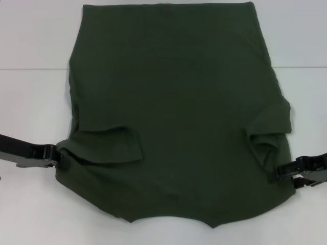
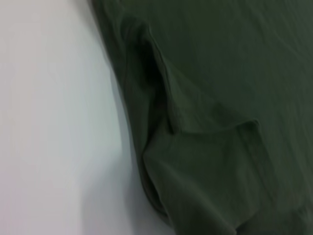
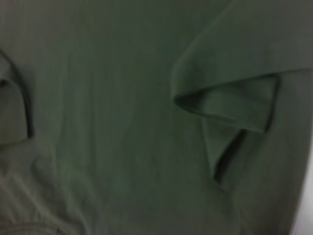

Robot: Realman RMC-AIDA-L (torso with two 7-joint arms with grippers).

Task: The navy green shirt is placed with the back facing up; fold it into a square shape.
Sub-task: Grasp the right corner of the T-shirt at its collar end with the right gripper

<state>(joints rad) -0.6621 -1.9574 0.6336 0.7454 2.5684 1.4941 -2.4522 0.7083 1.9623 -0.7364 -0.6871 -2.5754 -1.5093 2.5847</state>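
white tabletop (image 1: 30,214) under a plain dark olive-green cloth shirt (image 1: 179,112), both sleeves folded inward.
left gripper (image 1: 57,157) and right gripper (image 1: 280,171) touch its side edges; the left jaws' state cannot be told, the right jaws are open.

The navy green shirt (image 3: 122,127) fills the right wrist view, one sleeve (image 3: 234,98) folded inward onto it.

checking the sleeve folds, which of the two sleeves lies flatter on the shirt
The sleeve by the left gripper lies flatter; the other sleeve, near the right gripper, is bunched and gaping on the navy green shirt.
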